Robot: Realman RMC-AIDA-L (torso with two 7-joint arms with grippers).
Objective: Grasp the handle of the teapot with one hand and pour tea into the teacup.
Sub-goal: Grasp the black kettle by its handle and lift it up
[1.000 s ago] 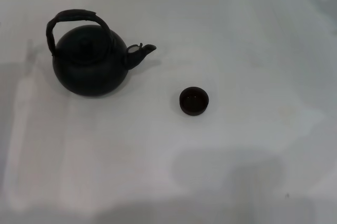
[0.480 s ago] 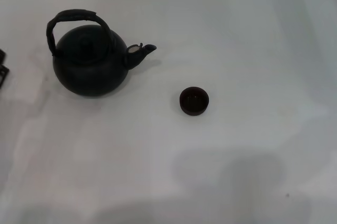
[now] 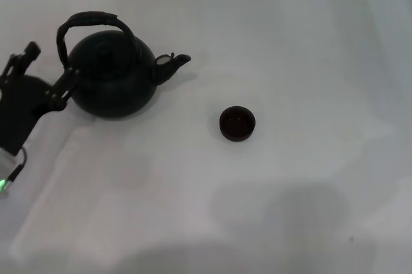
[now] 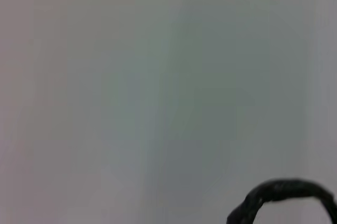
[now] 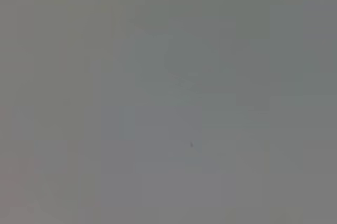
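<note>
The black-green teapot point(image 3: 112, 81) stands on the white table at the left, its short spout point(image 3: 172, 65) pointing right. Its dark arched handle point(image 3: 90, 20) rises over the lid; an arc of the handle also shows in the left wrist view point(image 4: 284, 191). The small dark teacup point(image 3: 237, 123) stands upright to the right of and nearer than the spout, apart from the pot. My left gripper point(image 3: 46, 68) is open at the teapot's left side, empty, below the handle's height; one fingertip point(image 3: 63, 86) overlaps the pot's left flank. The right gripper is out of view.
The white table point(image 3: 309, 49) spreads around both objects. Soft shadows lie on it near the front edge. The right wrist view shows only plain grey surface.
My left arm has come in from the left edge, from barely visible to its open gripper standing beside the teapot. The teapot and the teacup have not moved.
</note>
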